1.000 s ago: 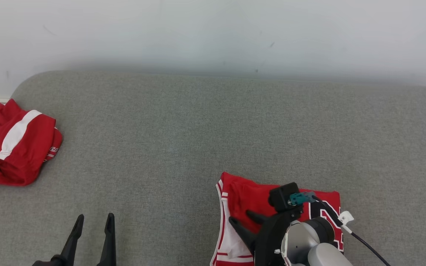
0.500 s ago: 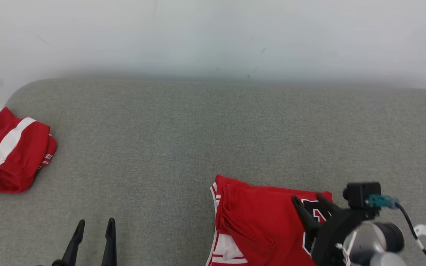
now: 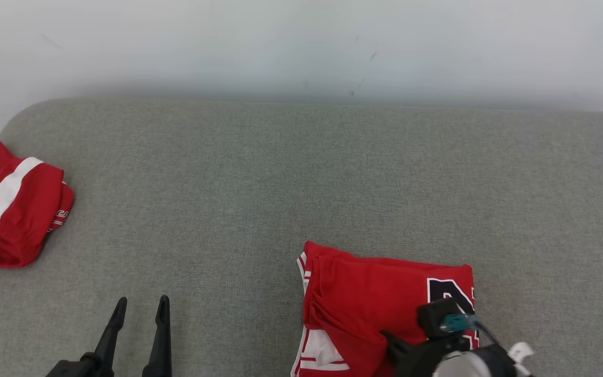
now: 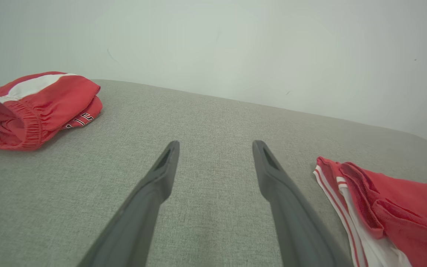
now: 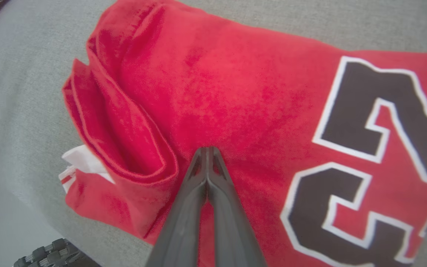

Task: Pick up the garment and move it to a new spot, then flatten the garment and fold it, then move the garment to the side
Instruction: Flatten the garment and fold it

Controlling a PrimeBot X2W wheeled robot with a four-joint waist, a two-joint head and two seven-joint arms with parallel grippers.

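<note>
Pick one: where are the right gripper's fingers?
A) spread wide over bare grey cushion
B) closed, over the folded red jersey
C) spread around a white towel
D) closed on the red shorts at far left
B: the right wrist view shows the right gripper with its two fingers pressed together, tips pointing onto the folded red jersey.

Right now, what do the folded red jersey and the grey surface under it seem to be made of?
Jersey: probably a synthetic sports knit, matte; the close view shows a fine mottled, mesh-like grain and soft rolled folds. Surface: likely woven upholstery cloth, matte, with a heathered grey weave.
</note>
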